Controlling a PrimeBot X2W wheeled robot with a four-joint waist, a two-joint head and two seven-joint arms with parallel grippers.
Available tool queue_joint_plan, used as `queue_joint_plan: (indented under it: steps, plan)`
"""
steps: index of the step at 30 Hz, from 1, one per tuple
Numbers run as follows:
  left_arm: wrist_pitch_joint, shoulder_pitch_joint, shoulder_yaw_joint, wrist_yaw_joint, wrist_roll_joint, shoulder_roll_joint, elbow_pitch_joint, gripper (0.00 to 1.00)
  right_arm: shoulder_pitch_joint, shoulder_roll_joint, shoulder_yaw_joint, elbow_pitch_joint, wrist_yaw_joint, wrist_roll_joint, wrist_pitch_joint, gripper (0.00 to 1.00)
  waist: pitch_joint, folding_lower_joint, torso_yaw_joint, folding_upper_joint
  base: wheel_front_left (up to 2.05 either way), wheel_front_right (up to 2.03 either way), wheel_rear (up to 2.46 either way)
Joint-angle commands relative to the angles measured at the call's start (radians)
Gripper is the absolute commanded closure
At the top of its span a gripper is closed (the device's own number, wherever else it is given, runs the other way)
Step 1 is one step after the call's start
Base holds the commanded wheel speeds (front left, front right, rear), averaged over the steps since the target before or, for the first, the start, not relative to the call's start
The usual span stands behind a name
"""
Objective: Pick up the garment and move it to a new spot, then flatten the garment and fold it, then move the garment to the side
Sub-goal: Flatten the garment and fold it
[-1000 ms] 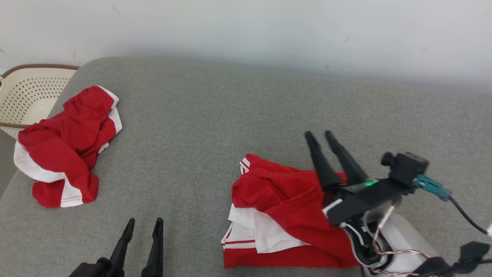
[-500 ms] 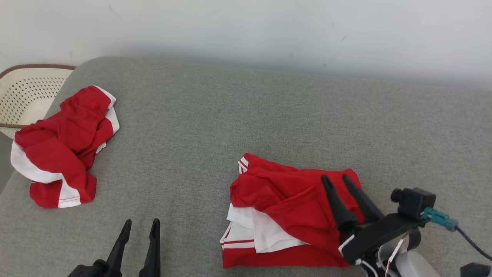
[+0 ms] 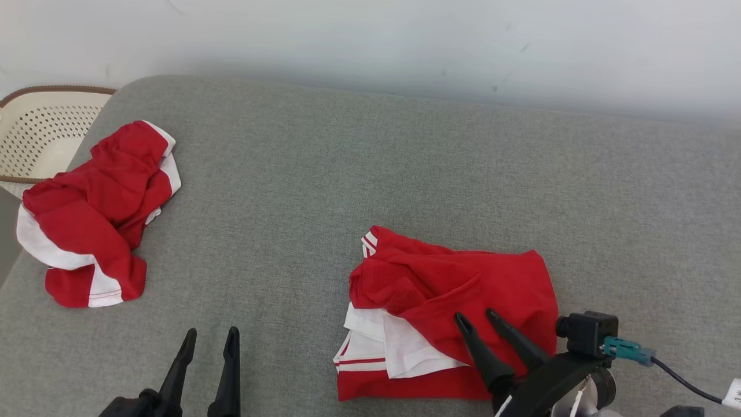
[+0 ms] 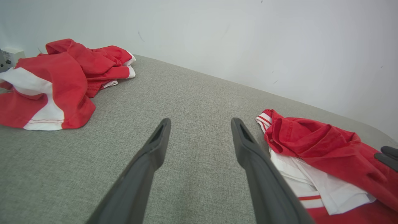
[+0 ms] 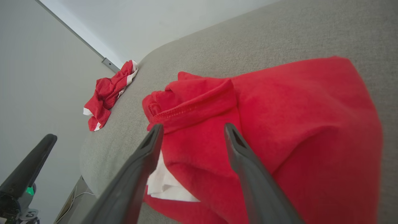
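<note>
Head view puts the garment (image 3: pixel 451 289) low and right of centre on the grey upholstered surface (image 3: pixel 359 174), a loosely folded red bundle with white panels showing at its near left; its long axis runs roughly left to right across that view; red-and-white striped trim (image 3: pixel 368 243) peeks out at the far left corner; no numeral, label or writing is readable on the faces that show; the right tool (image 3: pixel 476 315) stands wide and empty over the bundle's near right corner, fingers pointing away across the cloth, though whether they touch it I cannot tell; the left tool (image 3: pixel 211 333), also wide and empty, sits well apart to the left over bare upholstery; so the right arm is plainly nearer, and a sideways move would probably fall to it; farther left lie the smaller red garment (image 3: pixel 92 214) and a perforated cream basket (image 3: pixel 40 133).
</note>
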Motion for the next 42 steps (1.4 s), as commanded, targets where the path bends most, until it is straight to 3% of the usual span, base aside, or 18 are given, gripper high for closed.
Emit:
queue_joint_plan:
  steps: [1,15,30,35,38,42]
  plan:
    - [-0.006,-0.009,-0.002,0.000,-0.011,0.000,0.001,0.00,-0.002,0.005,-0.001,0.022,0.000,-0.021,0.014,0.00,0.001,0.0000,0.003,-0.0001,0.00,0.00,0.00]
    - [-0.006,-0.004,0.001,0.004,-0.013,0.000,-0.003,0.00,-0.024,0.033,-0.082,0.082,0.000,-0.107,-0.008,0.00,0.006,0.0000,0.014,-0.0001,0.00,0.00,0.00]
    - [-0.006,-0.012,0.001,0.007,-0.018,0.000,-0.002,0.00,-0.109,0.042,-0.164,0.223,0.000,-0.243,-0.083,0.00,0.013,0.0000,0.022,-0.0001,0.00,0.00,0.00]
    - [-0.006,-0.016,0.000,0.006,-0.021,0.000,-0.005,0.00,-0.150,0.038,-0.176,0.245,0.000,-0.306,-0.148,0.03,0.018,0.0000,0.019,-0.0001,0.00,0.00,0.00]
    - [-0.006,-0.017,0.002,0.005,-0.022,0.000,-0.006,0.00,-0.179,0.008,-0.185,0.256,0.000,-0.416,-0.215,0.00,0.020,0.0000,0.019,-0.0001,0.00,0.00,0.00]
    - [-0.006,-0.019,0.003,0.004,-0.023,0.000,-0.005,0.00,-0.179,0.025,-0.199,0.293,0.000,-0.466,-0.257,0.00,0.022,0.0000,0.020,-0.0001,0.00,0.00,0.00]
